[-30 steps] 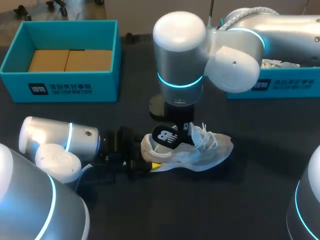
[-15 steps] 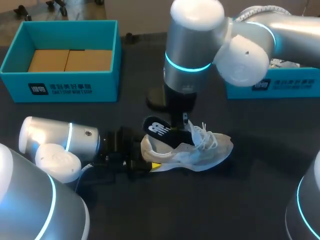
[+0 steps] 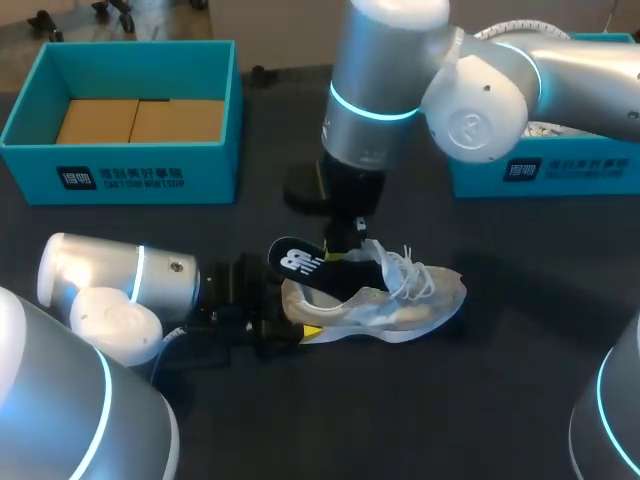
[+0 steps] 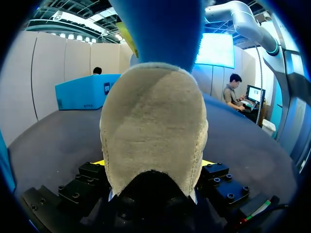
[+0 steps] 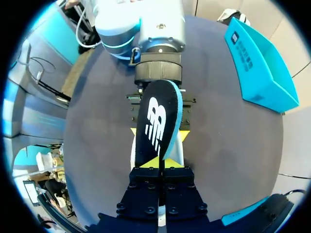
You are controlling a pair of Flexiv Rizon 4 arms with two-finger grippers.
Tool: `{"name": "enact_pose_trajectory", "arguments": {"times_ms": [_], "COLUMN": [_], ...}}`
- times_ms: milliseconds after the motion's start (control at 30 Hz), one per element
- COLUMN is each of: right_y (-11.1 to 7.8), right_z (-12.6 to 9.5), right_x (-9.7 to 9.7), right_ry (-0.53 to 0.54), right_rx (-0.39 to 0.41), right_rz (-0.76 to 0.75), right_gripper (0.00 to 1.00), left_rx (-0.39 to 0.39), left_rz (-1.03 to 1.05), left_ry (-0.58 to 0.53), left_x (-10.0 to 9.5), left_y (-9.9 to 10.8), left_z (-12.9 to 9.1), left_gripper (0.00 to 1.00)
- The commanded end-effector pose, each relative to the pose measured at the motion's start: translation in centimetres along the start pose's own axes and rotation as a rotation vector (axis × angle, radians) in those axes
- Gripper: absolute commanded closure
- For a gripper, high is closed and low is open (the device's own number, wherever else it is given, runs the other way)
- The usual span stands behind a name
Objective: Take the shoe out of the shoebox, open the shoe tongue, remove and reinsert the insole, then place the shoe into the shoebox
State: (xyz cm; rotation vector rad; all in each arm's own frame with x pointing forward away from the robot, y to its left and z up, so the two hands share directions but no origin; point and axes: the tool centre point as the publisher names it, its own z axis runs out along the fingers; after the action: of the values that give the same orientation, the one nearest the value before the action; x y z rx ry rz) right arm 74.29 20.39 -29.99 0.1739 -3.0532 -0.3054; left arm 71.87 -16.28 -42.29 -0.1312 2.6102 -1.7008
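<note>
A white lace-up shoe (image 3: 400, 298) stands upright on the dark table, heel toward my left arm. My left gripper (image 3: 290, 320) has its fingers on both sides of the heel (image 4: 153, 136), which fills the gap between its yellow tips. Angled up out of the shoe's opening is a black insole (image 3: 300, 262) with a white logo. My right gripper (image 3: 345, 240) is shut on the insole's middle just above the shoe. In the right wrist view the insole (image 5: 156, 124) runs ahead of the closed yellow fingertips (image 5: 159, 162) toward my left arm.
A teal shoebox (image 3: 120, 175) with brown cardboard inside stands at the back left. A second teal box (image 3: 545, 172) sits at the back right behind my right arm. Bare dark table lies in front of the shoe.
My right arm has risen and shifted left, drawing the insole further out of the shoe toward the heel. The left arm and the shoe have stayed put.
</note>
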Motion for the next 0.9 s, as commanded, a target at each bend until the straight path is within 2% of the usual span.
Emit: {"name": "enact_pose_trajectory", "arguments": {"times_ms": [33, 100, 200, 267, 333, 367, 533, 900], "right_y": [0.0, -0.1, -0.4, -0.6, -0.9, -1.0, -1.6, -1.7], "right_z": [0.2, 0.3, 0.2, -0.1, -0.4, -0.5, -1.1, -1.2], "right_x": [-0.4, -0.3, -0.3, -0.3, -0.3, -0.3, -0.4, -0.4], "right_ry": [0.037, 0.054, 0.071, 0.077, 0.107, 0.108, 0.133, 0.137], "right_rx": [-0.047, -0.061, -0.098, -0.133, -0.151, -0.151, -0.188, -0.184], "right_rz": [-0.001, 0.016, 0.039, 0.055, 0.075, 0.08, 0.122, 0.133], "right_gripper": [0.92, 0.7, 0.58, 0.33, 0.24, 0.02, 0.0, 0.0], "left_rx": [-0.003, -0.003, -0.003, -0.003, -0.003, -0.003, -0.003, -0.003], "left_rz": [0.0, 0.0, 0.0, 0.0, 0.0, 0.0, 0.0, 0.0], "left_ry": [0.002, 0.002, 0.002, 0.002, 0.002, 0.002, 0.002, 0.002], "left_x": [-0.1, -0.1, -0.1, -0.1, -0.1, -0.1, -0.1, -0.1], "left_y": [0.0, 0.0, 0.0, 0.0, 0.0, 0.0, 0.0, 0.0], "left_z": [0.1, 0.1, 0.1, 0.1, 0.1, 0.1, 0.1, 0.1], "left_gripper": [1.0, 1.0, 1.0, 1.0, 1.0, 1.0, 1.0, 1.0]}}
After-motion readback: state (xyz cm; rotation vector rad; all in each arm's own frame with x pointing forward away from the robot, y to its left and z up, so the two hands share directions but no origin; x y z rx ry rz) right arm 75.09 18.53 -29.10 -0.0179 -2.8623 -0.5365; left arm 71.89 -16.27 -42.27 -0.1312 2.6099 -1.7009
